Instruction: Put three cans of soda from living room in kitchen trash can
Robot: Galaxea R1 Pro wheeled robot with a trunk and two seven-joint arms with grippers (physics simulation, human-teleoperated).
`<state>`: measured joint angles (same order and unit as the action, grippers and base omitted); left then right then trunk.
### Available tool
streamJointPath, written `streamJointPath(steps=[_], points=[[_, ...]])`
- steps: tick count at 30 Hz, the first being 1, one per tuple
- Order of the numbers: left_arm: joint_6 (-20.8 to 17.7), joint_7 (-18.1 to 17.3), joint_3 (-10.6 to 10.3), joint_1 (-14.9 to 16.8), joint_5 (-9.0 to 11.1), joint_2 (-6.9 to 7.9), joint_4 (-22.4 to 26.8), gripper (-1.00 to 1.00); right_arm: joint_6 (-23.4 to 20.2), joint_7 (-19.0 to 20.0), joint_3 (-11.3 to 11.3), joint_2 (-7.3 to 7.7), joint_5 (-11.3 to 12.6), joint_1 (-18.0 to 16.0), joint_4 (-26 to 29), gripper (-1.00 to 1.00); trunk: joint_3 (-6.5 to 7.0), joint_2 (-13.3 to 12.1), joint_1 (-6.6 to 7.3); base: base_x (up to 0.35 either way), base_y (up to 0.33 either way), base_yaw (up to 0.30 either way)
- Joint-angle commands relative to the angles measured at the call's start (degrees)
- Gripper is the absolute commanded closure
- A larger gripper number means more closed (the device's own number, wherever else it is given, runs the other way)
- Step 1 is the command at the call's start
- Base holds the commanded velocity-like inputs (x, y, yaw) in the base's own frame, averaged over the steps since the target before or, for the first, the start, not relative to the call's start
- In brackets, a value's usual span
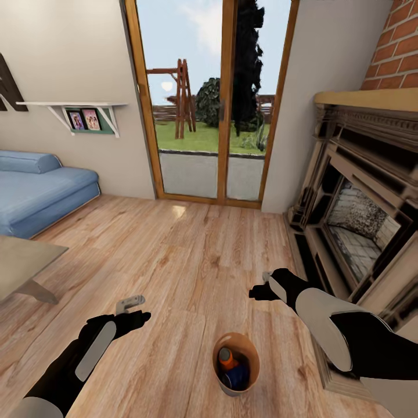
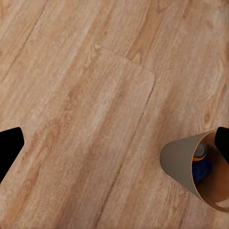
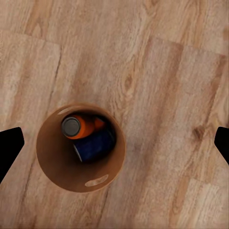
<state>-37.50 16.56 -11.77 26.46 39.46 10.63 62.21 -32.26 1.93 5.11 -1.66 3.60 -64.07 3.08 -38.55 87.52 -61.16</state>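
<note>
Light wood planking carries the tash can [image 1: 235,364], which is stood upright on the living-room floor between the two arms, with an orange can [image 3: 78,126] and a dark blue can [image 3: 94,145] lying tilted inside; a third cannot be made out. The right gripper [image 1: 259,288] is held spread and empty just beyond the bin's rim, looking almost straight down into it, and is judged nearer. The left gripper [image 1: 134,307], likewise spread, is set further off to the side.
</note>
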Motion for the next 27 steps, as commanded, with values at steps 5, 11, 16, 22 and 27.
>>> streamJointPath(steps=[5,11,16,22,27], points=[[0.11,0.0,0.0,0.0,0.0,0.0,-0.04,-1.0,0.0,-0.05,-0.02,0.04,-0.05,0.0,0.04,-1.0,0.9,-2.02,1.1,0.0,0.0,0.0],[0.14,-0.02,0.0,0.0,0.0,0.01,-0.03,-1.0,0.0,-0.07,-0.01,0.06,-0.02,0.0,0.01,-1.0,1.98,-4.43,2.42,0.0,0.0,0.0],[0.14,-0.01,0.0,0.0,0.0,0.0,-0.03,-1.0,0.0,-0.08,-0.01,0.07,-0.01,0.0,0.0,-1.0,2.88,-6.43,3.52,0.0,0.0,0.0],[0.14,0.0,-0.17,0.0,-0.01,0.0,-0.02,-1.0,0.0,-0.08,-0.01,0.08,-0.07,0.0,0.0,-1.0,3.95,-8.84,4.84,0.0,0.0,0.0],[0.16,0.04,-0.54,0.0,0.0,0.0,-0.02,-1.0,0.0,-0.09,-0.01,0.1,-0.1,0.0,-0.06,-1.0,4.85,-10.84,5.94,0.0,0.0,0.0]])
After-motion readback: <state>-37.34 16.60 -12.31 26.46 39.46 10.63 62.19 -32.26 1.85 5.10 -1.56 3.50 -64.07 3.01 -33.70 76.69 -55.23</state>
